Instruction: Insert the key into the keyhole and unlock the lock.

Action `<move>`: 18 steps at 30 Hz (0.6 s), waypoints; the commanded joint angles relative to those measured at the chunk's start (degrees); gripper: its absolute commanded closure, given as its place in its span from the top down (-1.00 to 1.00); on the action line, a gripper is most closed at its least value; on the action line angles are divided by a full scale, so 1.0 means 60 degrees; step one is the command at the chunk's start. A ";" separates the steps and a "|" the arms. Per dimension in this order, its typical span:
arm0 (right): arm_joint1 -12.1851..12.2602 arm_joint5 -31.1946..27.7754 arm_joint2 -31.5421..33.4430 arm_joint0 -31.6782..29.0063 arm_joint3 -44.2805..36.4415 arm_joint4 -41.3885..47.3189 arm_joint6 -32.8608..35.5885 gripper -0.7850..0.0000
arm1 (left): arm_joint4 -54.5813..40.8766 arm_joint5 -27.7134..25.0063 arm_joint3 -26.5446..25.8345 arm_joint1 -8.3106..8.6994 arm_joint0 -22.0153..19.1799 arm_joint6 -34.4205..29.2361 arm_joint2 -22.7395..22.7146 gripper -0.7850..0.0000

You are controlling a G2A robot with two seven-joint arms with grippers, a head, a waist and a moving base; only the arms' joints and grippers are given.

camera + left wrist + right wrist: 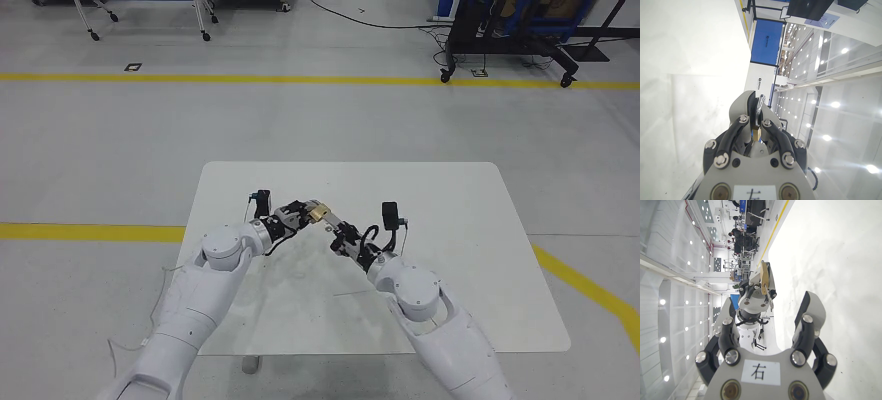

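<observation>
Clamping the lock (764, 275) in its left claw (758, 108), key (770, 302) seemingly seated already, the robot holds its wide-open right claw (337, 231) near, the turn apparently not yet made.

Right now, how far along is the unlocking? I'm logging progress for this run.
Done: the key sits in the keyhole of the brass padlock. In hand: the left gripper is shut on its shackle; the right gripper is open, empty, facing the key. Left: grip the key and turn it. Whether the shackle has released, I cannot tell.
</observation>
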 commanded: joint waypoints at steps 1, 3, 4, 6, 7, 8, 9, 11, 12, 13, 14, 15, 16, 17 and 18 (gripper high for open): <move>0.0034 -0.0326 0.0060 -0.0197 -0.0078 -0.0079 0.0074 0.45 | -0.0009 0.0019 0.0001 -0.0002 -0.0004 0.0027 0.0000 -1.00; 0.0059 -0.0638 0.0077 -0.0368 -0.0110 -0.0178 0.0112 0.29 | -0.0134 0.0082 0.0008 -0.0011 0.0010 0.0014 -0.0010 -1.00; 0.0068 -0.0775 0.0078 -0.0434 -0.0105 -0.0198 0.0125 0.05 | -0.0157 0.0089 0.0007 -0.0012 0.0004 -0.0003 -0.0012 -1.00; 0.0072 -0.1027 0.0068 -0.0501 -0.0068 -0.0170 0.0134 -0.08 | -0.0238 0.0132 0.0029 -0.0015 -0.0002 -0.0092 -0.0014 -1.00; 0.0072 -0.1174 0.0052 -0.0507 -0.0011 -0.0140 0.0163 -0.18 | -0.0242 0.0136 0.0039 -0.0014 -0.0016 -0.0107 -0.0017 -1.00; 0.0068 -0.1286 0.0043 -0.0498 0.0067 -0.0100 0.0152 -0.22 | -0.0252 0.0130 0.0046 -0.0014 -0.0020 -0.0138 -0.0016 -1.00; 0.0059 -0.1401 0.0020 -0.0479 0.0137 -0.0046 0.0122 -0.29 | -0.0303 0.0148 0.0057 -0.0016 -0.0020 -0.0197 -0.0015 -1.00; 0.0044 -0.1677 -0.0031 -0.0428 0.0299 -0.0008 0.0048 -0.35 | -0.0307 0.0137 0.0070 -0.0013 -0.0031 -0.0232 -0.0019 -1.00; 0.0034 -0.1791 -0.0052 -0.0416 0.0380 -0.0013 -0.0063 -0.40 | -0.0315 0.0131 0.0074 -0.0013 -0.0030 -0.0250 -0.0018 -1.00; 0.0024 -0.1854 -0.0085 -0.0400 0.0454 -0.0016 -0.0150 -0.46 | -0.0320 0.0129 0.0078 -0.0012 -0.0031 -0.0261 -0.0020 -1.00; 0.0013 -0.1868 -0.0118 -0.0365 0.0530 -0.0002 -0.0193 -0.47 | -0.0317 0.0121 0.0076 -0.0011 -0.0031 -0.0268 -0.0020 -1.00; 0.0003 -0.1856 -0.0139 -0.0315 0.0602 0.0040 -0.0218 -0.53 | -0.0312 0.0109 0.0077 -0.0009 -0.0030 -0.0273 -0.0020 -1.00; -0.0005 -0.1854 -0.0158 -0.0261 0.0672 0.0070 -0.0219 -0.53 | -0.0323 0.0106 0.0079 -0.0009 -0.0027 -0.0292 -0.0020 -1.00; -0.0012 -0.1866 -0.0173 -0.0217 0.0731 0.0096 -0.0224 -0.54 | -0.0325 0.0104 0.0080 -0.0008 -0.0027 -0.0299 -0.0022 -1.00; -0.0019 -0.1868 -0.0184 -0.0187 0.0782 0.0111 -0.0251 -0.54 | -0.0320 0.0093 0.0075 -0.0006 -0.0028 -0.0306 -0.0021 -1.00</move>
